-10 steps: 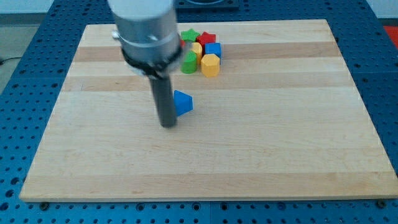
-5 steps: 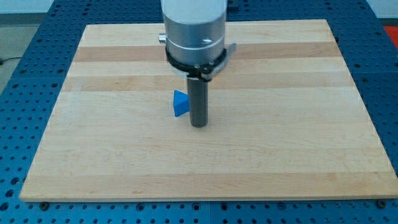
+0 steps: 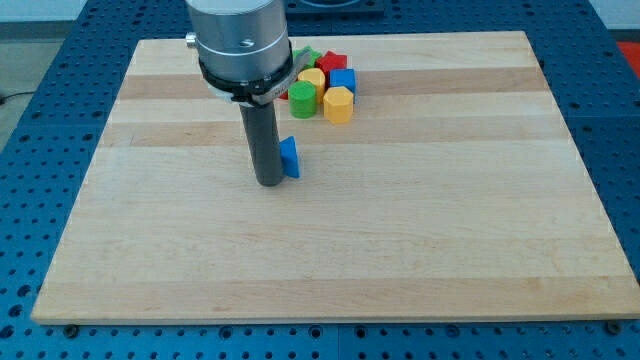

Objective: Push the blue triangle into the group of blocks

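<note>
The blue triangle lies on the wooden board, a little left of centre. My tip is at the triangle's left side, touching or nearly touching it, and the rod hides its left part. The group of blocks sits toward the view's top: a green block, a yellow block, a blue cube, a red block, another yellow block and a green one partly hidden by the arm. The triangle is apart from the group, below it.
The arm's grey body covers the top-left part of the group. The board rests on a blue perforated table.
My tip went from the triangle's left side to its right side and is now back at its left. The triangle has shifted only slightly.
</note>
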`<state>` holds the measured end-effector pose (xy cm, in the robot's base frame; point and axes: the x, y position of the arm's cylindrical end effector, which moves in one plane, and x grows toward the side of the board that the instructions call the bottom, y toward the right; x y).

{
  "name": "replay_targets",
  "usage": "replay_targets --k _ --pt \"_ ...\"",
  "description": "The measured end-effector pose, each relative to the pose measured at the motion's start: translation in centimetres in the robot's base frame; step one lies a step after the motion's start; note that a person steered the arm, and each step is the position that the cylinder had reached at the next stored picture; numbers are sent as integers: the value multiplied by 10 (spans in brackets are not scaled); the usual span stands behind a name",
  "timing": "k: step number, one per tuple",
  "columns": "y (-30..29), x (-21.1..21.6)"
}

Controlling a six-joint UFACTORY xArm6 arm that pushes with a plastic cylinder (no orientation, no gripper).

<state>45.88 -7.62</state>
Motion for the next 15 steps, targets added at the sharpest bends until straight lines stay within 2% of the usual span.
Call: replay_targets --k 3,5,8,11,15 --pt "26 -7" --pt "7 -30" --pt "62 -37" --pt "54 -77" --pt "59 -90"
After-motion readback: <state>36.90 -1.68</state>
